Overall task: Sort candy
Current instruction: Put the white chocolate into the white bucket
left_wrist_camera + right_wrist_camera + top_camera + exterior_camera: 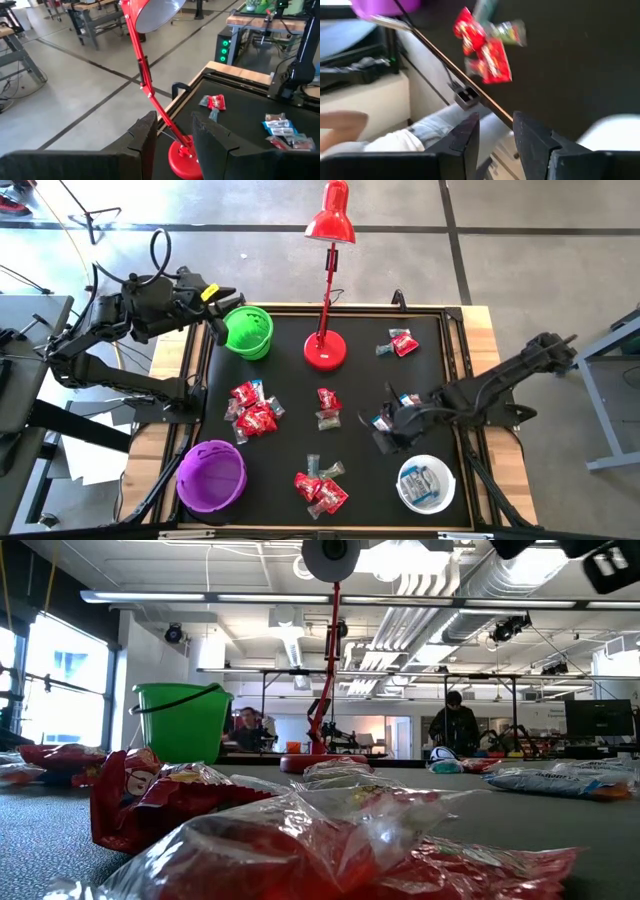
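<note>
Three bowls stand on the black mat (pixel 420 345): a green bowl (pixel 248 331) at the far left corner, a purple bowl (pixel 211 475) at the near left corner, and a white bowl (pixel 426 483) at the near right, the last holding several blue-and-white sweets whose number cannot be counted. One red desk lamp (pixel 326 345) stands on its round base at the middle of the far edge. The candy (pixel 252 408) lies in five loose heaps on the mat: a mostly red cluster at left centre, a small red and clear pair in the middle (pixel 327 408), a red and clear cluster near the front edge (pixel 321 485) between the purple and white bowls, a small red and clear pair toward the far right corner (pixel 401 343), and a few blue-and-white pieces (pixel 385 417) right of centre. The single pieces within each heap cannot be counted reliably. The left gripper (pixel 217 315) hangs just beside the green bowl, its two fingers (pixel 150 145) parted with only air between them. The right gripper (pixel 382 442) sits low over the mat close to the blue-and-white pieces, behind the white bowl, its fingers (pixel 532 142) likewise apart and empty. In the low view two people show in the room beyond the table
</note>
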{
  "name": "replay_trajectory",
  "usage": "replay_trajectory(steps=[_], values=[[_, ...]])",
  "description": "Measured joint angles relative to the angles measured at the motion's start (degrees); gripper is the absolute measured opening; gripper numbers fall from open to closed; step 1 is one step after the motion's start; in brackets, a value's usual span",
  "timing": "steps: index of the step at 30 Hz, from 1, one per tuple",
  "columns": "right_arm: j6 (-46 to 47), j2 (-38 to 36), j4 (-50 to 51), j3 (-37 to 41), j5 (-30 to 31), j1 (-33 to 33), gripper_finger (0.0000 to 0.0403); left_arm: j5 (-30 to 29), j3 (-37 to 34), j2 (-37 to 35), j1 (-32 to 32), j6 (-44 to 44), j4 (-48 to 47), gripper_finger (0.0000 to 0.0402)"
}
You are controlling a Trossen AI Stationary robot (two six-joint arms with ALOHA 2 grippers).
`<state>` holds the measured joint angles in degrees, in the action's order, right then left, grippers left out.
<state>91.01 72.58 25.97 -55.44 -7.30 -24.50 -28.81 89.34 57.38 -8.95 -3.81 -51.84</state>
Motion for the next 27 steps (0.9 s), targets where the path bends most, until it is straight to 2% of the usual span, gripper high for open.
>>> replay_trajectory(steps=[6, 15, 21, 27], values=[[-6.36, 0.0, -1.25, 0.0, 0.06, 7.09, 0.0114, -0.01, 0.0, 0.0, -0.02, 1.05, -2.76, 0.0106], [-15.05, 0.0, 1.22, 0.0, 2.22, 22.25, 0.0114, -0.02, -3.81, -0.18, 0.0, 1.45, -3.86, 0.0106], [-16.72, 0.0, 6.25, 0.0, 10.06, 30.07, 0.0114, -0.45, -6.76, -0.13, 0.0, -0.66, -3.73, 0.0106], [-17.99, 0.0, 11.51, 0.0, 21.82, 35.13, 0.0114, -2.53, -7.04, -0.19, 0.0, -2.02, -2.41, 0.0106]])
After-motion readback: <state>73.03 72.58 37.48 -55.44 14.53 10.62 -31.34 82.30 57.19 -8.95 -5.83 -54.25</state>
